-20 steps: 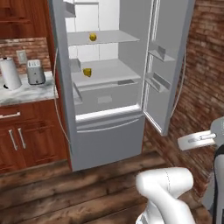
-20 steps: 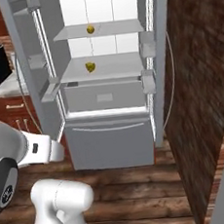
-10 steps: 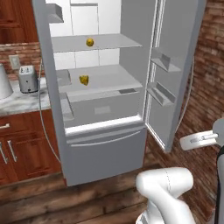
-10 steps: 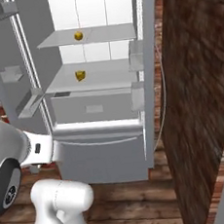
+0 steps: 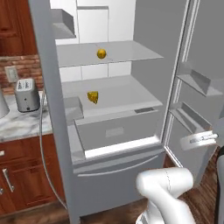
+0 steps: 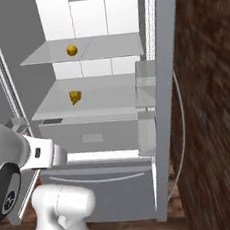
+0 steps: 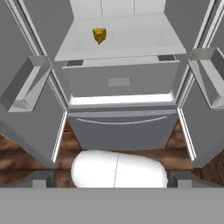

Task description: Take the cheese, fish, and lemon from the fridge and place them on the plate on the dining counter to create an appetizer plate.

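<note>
The fridge point(image 5: 118, 131) stands with both doors swung wide, its white interior lit and its clear shelves in plain sight from the two base views and from the hand view. The lemon point(image 5: 101, 54) sits alone on the upper glass shelf, toward the front, while the cheese point(image 5: 92, 96) — a small yellow-orange wedge — rests on the shelf below it, left of centre and well apart from the fruit; the right base view shows the same pair, lemon point(image 6: 72, 50) above and cheese point(image 6: 75, 96) beneath. In the hand view the cheese point(image 7: 99, 35) appears near the top, on the white shelf above the closed bottom drawer point(image 7: 118, 124), with door bins point(image 7: 26, 83) angled out on either side. The gripper point(image 7: 111, 181) hangs low in front of the drawer, clear of every shelf and touching nothing — its two dark tips are set far apart at the bottom of the hand view, jaws spread wide and empty. To the left of the fridge, a toaster point(image 5: 26, 95) stands on the marble wall counter point(image 5: 17, 124) above reddish wood cabinets, and a brick wall point(image 6: 211, 107) runs along the right.
</note>
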Motion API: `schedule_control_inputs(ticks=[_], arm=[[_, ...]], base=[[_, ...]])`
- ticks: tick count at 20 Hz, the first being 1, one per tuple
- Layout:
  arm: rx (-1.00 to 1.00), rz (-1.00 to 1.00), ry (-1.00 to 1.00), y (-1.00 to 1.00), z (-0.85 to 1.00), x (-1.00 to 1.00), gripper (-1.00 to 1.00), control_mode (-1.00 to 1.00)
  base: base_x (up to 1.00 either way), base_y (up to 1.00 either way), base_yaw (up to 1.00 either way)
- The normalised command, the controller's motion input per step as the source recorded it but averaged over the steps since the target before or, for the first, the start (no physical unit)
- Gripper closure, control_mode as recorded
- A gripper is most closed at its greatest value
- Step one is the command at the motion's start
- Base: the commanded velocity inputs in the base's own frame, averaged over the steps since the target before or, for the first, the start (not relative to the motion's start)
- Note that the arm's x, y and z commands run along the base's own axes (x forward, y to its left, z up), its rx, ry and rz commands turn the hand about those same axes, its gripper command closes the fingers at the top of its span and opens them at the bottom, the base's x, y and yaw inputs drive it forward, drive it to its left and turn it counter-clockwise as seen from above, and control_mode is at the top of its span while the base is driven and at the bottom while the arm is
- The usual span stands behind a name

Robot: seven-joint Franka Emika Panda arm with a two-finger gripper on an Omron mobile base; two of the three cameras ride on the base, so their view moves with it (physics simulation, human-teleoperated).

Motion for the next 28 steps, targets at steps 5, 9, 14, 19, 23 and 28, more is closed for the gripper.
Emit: schedule_control_inputs(ticks=[5, 9, 14, 19, 23, 28], arm=[[0.00, 0.00, 0.00, 0.00, 0.00, 0.00, -1.00, 1.00], [0.00, 0.00, 0.00, 0.00, 0.00, 0.00, -1.00, 1.00], [0.00, 0.00, 0.00, 0.00, 0.00, 0.00, -1.00, 1.00], [0.00, 0.00, 0.00, 0.00, 0.00, 0.00, -1.00, 1.00], [0.00, 0.00, 0.16, 0.20, 0.00, 0.37, -1.00, -1.00], [0.00, 0.00, 0.25, 0.31, 0.03, 0.47, -1.00, -1.00]], base=[[0.96, 0.00, 0.00], [1.00, 0.03, 0.00], [1.00, 0.18, 0.02], [1.00, 0.23, 0.04], [0.46, 0.16, 0.01], [0.00, 0.00, 0.00]])
